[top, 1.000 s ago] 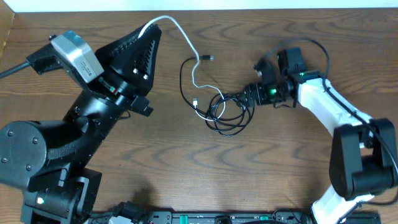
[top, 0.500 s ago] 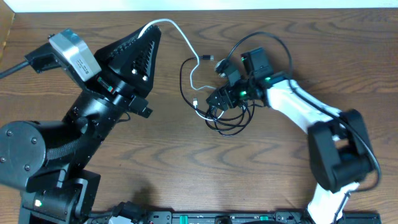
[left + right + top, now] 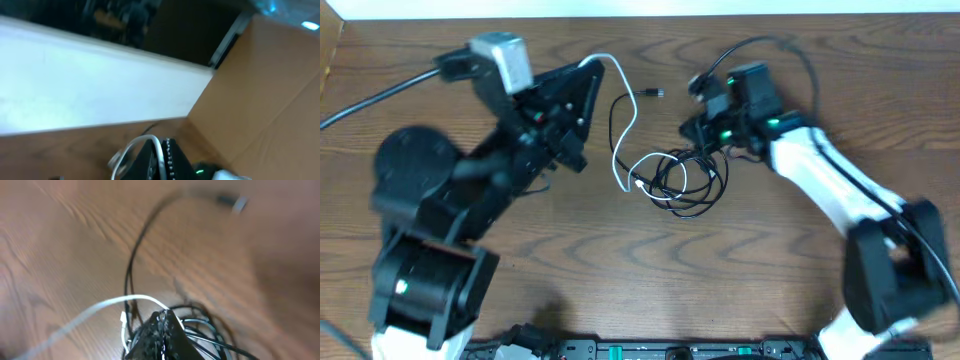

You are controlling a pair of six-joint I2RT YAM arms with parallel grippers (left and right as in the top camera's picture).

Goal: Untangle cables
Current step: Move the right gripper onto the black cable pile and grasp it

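Overhead first: left hand [image 3: 588, 70] closed tight on one end of the white cable [image 3: 634, 108], near the far edge of the wooden surface [image 3: 620, 270]. From that grip, white cable arcing right, then dropping toward mid-surface and ending against the left side of the tangle. Black cable [image 3: 685, 190] coiled in several overlapping loops at mid-surface, one long strand running up the left side to a small plug [image 3: 655, 93] lying loose between the two hands. Right hand [image 3: 698, 133] at the far right rim of the coil, jaws together, black strands lying below its tips.

Next, left wrist view, blurred: left hand [image 3: 159, 145] a dark wedge at the bottom edge, pressed together, white cable [image 3: 131, 149] curling out of its tip to the left. Beyond, a strip of surface [image 3: 60, 145] and a pale wall [image 3: 90, 85].

Last, right wrist view, also blurred: right hand [image 3: 162, 322] fully closed, tips in the air above the loops of black cable [image 3: 131, 265], nothing pinched between them. White cable [image 3: 85, 315] crossing just in front of the tips from the lower left. Plug [image 3: 234, 201] well apart at the top right, on bare surface [image 3: 50, 245].
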